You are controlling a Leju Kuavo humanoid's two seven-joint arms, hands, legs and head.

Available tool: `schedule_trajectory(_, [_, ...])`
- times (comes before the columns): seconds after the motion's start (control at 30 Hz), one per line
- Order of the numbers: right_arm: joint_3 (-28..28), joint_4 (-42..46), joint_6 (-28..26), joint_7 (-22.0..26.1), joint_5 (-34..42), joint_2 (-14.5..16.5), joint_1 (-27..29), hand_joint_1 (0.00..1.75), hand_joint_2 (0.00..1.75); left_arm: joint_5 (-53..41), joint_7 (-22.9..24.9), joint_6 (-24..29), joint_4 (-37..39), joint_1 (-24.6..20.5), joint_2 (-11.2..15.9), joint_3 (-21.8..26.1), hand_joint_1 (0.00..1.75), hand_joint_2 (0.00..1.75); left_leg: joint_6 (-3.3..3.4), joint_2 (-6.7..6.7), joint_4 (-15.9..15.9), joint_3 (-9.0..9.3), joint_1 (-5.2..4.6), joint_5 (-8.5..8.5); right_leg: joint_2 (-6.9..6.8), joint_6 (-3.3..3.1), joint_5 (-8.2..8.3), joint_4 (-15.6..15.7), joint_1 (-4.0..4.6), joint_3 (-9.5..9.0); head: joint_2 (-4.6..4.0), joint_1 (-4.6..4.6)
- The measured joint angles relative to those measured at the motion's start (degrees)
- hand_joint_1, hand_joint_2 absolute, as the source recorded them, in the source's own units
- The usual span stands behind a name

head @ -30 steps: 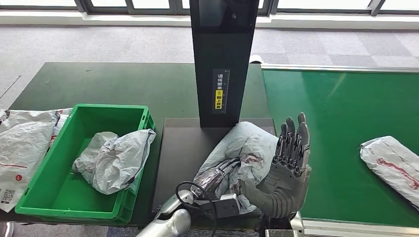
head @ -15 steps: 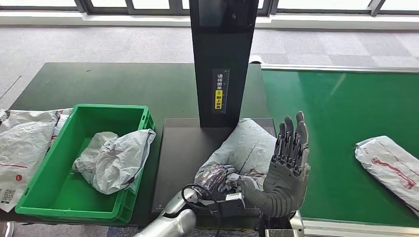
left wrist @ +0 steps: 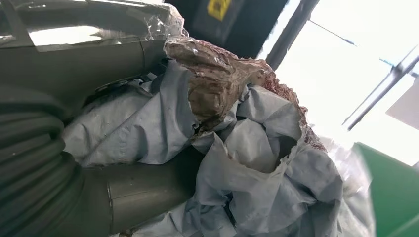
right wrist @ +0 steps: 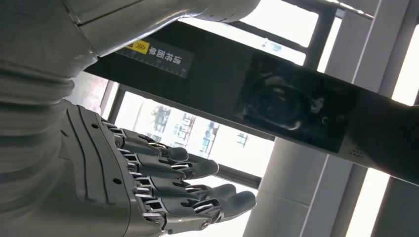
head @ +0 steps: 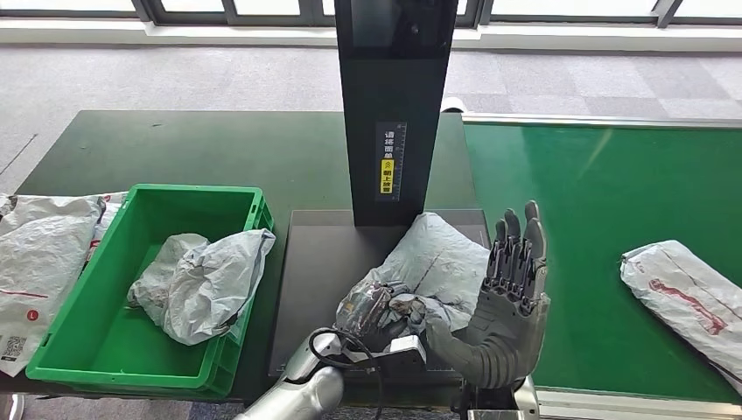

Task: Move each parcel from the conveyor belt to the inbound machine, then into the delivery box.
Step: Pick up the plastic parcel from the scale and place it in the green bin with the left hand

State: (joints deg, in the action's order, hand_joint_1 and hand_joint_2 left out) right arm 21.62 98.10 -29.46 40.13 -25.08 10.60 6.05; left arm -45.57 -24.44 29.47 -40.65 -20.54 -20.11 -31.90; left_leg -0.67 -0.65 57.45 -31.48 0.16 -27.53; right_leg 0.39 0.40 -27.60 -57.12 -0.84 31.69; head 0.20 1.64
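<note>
Now L hand (head: pixel 378 308) grips parcel (head: pixel 437 259) on inbound machine (head: pixel 319 262).

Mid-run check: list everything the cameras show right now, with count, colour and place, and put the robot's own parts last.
Parcel on the scan plate: one, grey crumpled bag, on the dark plate, gripped by the left hand.
Parcel on the belt: one, white with red print, right side of the conveyor belt.
Parcel in the bin: one, grey-white, inside the green bin.
Parcels beside the bin: white with red print, on the table left of the bin; number unclear.
Green bin: one, on the dark table.
Inbound machine: one, black column with a yellow label, above a dark plate.
Conveyor belt: one, green, on the right.
Left hand: grips the near end of the plate parcel.
Right hand: raised, fingers straight, holding nothing.
</note>
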Motion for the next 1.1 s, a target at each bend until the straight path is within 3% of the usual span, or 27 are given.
schedule_trajectory(0.1, [0.0,0.0,-0.1,0.0,0.5,-0.3,0.3,0.0,1.75,0.6,-2.4,1.6,-5.8,2.2,0.6,2.8,1.75,1.75,0.0,0.0,0.0,-0.02,0.0,0.0,0.01,0.0,0.0,0.0,0.0,0.02,0.0,0.0])
schedule_trajectory(0.3, [0.0,0.0,-0.2,0.0,0.7,-0.8,0.7,0.0,1.75,1.2,-2.7,1.7,-15.7,6.2,2.0,5.4,1.75,1.75,0.0,-0.04,0.0,-0.09,0.0,0.0,-0.01,-0.01,-0.02,0.0,0.0,0.07,0.0,0.0])
schedule_trajectory(0.77, [0.0,0.0,-0.8,0.0,1.0,-1.0,0.9,0.0,1.75,2.4,-4.4,3.3,-22.0,9.0,2.7,6.7,1.75,1.75,0.0,-0.04,0.0,-0.12,0.0,0.0,-0.02,-0.01,-0.02,0.0,0.0,0.1,0.0,0.0])
schedule_trajectory(1.1, [0.0,2.5,-1.7,0.0,0.1,-1.2,4.3,0.0,1.75,9.6,-10.2,6.4,-40.2,17.0,3.8,11.8,1.75,1.75,-0.02,-0.04,0.0,-0.22,0.01,-0.04,-0.01,-0.03,-0.08,0.0,0.01,0.21,0.0,0.0])
